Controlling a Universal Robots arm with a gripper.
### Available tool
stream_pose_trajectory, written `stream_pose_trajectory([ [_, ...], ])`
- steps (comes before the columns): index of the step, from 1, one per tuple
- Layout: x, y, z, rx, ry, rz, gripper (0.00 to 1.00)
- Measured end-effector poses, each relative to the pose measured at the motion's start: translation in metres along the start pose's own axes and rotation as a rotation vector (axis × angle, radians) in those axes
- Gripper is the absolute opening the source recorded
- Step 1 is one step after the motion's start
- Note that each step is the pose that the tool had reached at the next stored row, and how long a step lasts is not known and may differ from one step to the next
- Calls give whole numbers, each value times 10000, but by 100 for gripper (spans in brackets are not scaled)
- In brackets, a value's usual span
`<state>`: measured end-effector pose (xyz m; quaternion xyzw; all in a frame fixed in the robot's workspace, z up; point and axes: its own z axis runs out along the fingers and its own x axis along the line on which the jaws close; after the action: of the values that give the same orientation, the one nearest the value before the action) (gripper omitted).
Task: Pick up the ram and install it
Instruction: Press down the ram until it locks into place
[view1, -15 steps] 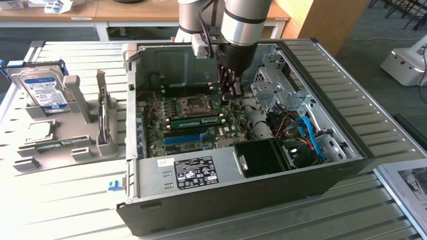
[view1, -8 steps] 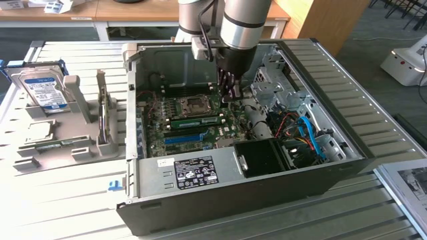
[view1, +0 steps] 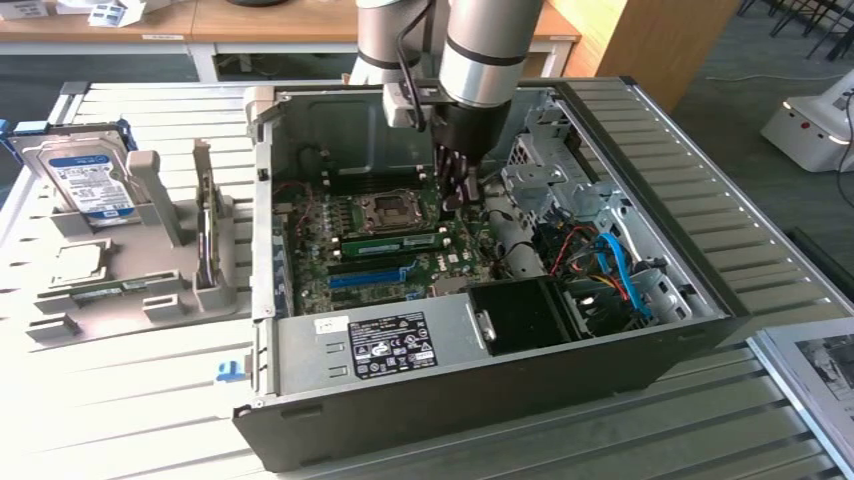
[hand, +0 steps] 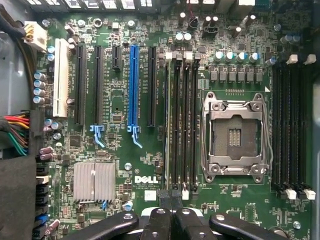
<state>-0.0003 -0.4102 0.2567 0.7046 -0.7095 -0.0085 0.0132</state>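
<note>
From where I stand, the job looks mostly done. The long, thin green circuit-board ram stick (view1: 387, 243) is upright in a memory slot just beside the square silver processor socket (view1: 387, 208) on the green motherboard (view1: 350, 262), no longer in anything's hold. In the wrist view it shows as a pale thin edge (hand: 167, 125) running along the slot nearest the blue expansion slot. The black gripper (view1: 462, 190) hangs above the board near the stick's end, its fingers pressed fully together with nothing between them (the wrist view shows them as a closed black pair (hand: 172, 222)). I can't tell whether the slot's end latches have snapped home, so seating is what may remain.

Room is tight sideways: the dark metal computer case (view1: 694, 330) walls the board in, and the silver drive cage (view1: 554, 165) and coloured cables (view1: 607, 265) crowd the exterior view's right. Straight up is open.
</note>
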Motion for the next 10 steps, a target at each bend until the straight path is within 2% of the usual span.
stream_pose_trajectory([
  [10,-1,-3,93,0,0,1,10],
])
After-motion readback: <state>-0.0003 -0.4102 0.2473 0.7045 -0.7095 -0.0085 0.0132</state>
